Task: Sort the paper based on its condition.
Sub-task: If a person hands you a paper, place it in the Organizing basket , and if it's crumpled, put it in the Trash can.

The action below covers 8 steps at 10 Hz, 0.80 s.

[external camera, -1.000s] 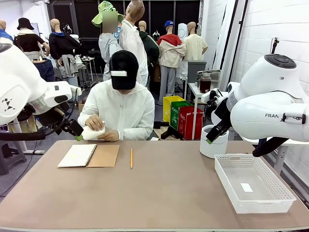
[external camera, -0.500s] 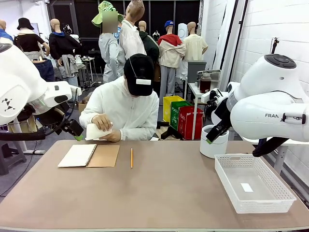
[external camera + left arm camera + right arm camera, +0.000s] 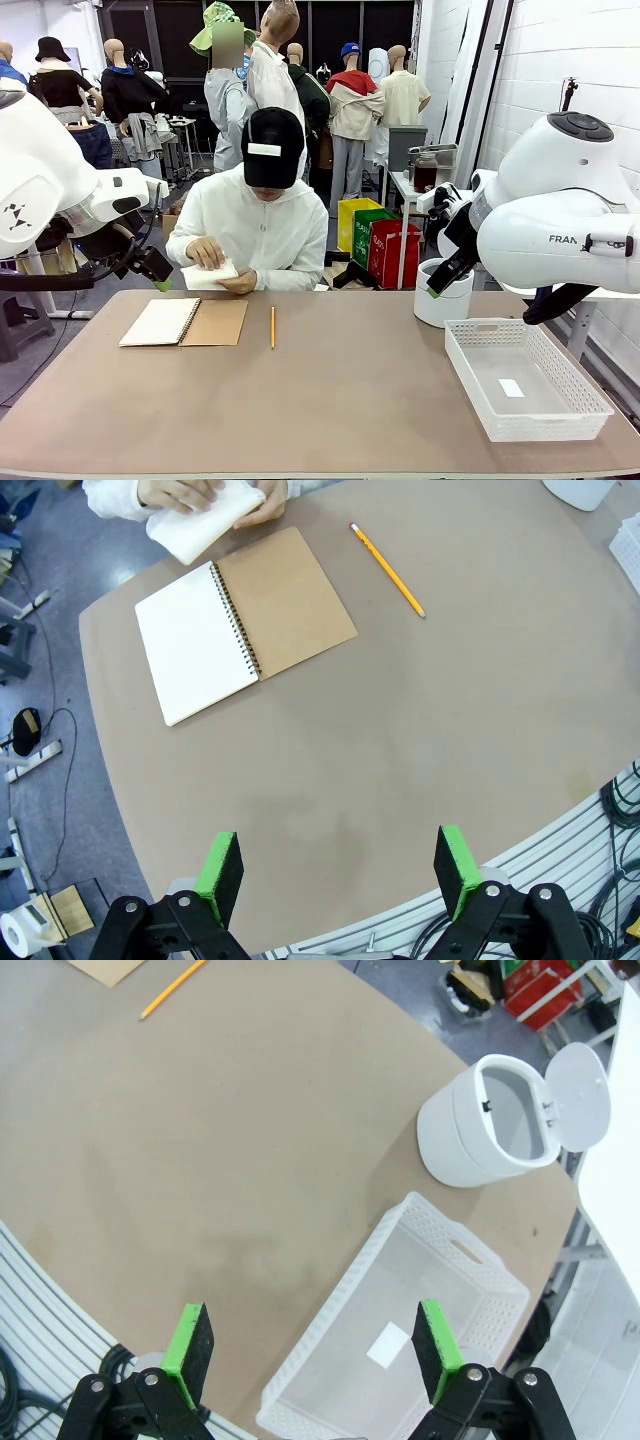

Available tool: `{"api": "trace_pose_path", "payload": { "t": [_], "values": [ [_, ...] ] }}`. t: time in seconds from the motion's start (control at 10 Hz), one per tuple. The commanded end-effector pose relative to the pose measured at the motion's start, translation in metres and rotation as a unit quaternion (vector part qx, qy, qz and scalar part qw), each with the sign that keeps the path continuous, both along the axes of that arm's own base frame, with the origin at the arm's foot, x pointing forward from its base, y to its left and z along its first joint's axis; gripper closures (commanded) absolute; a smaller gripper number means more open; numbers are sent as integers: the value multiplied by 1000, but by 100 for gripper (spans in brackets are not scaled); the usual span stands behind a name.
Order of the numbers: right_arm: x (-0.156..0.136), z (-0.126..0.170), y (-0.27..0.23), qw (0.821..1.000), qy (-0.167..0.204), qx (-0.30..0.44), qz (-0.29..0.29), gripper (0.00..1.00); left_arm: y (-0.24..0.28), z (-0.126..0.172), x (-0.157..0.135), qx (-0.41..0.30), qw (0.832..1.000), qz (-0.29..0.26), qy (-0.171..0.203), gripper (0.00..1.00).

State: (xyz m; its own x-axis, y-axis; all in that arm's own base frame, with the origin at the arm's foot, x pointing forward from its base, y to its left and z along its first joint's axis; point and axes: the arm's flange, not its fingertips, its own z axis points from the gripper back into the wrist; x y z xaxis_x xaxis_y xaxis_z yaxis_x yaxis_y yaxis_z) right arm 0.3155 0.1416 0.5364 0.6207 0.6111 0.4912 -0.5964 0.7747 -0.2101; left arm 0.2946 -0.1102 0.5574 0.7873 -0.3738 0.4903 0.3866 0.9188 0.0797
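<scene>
A person at the far side holds a white sheet of paper (image 3: 212, 275) in both hands, just above the table's far edge; it looks folded or partly bunched. The left wrist view has the same paper (image 3: 205, 525) at the top, beyond the notebook. My left gripper (image 3: 160, 277) hangs raised off the table's far left, near the person's hands, and stands open (image 3: 338, 872) with nothing between its fingers. High above the table's right side, my right gripper (image 3: 437, 284) is also open and empty (image 3: 313, 1338).
An open spiral notebook (image 3: 185, 322) with a brown cover lies at the far left, a yellow pencil (image 3: 272, 327) beside it. A white basket (image 3: 563, 392) sits at the right with a small white slip inside. A white lidded bin (image 3: 443, 300) stands behind it, lid open (image 3: 578, 1082).
The person's head and hands have shifted while working the paper, which now sits a little lower. Neither arm has moved.
</scene>
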Motion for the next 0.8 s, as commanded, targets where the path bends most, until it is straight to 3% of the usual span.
{"api": "trace_pose_path", "payload": {
  "t": [0.0, 0.7],
  "values": [
    [0, 0, 0, 1000, 0, 0, 0, 0, 0, 1, 0, 0, 1000, -1, -1, 0],
    [0, 0, 0, 1000, 0, 0, 0, 0, 0, 1, 0, 0, 1000, -1, -1, 0]
  ]
}}
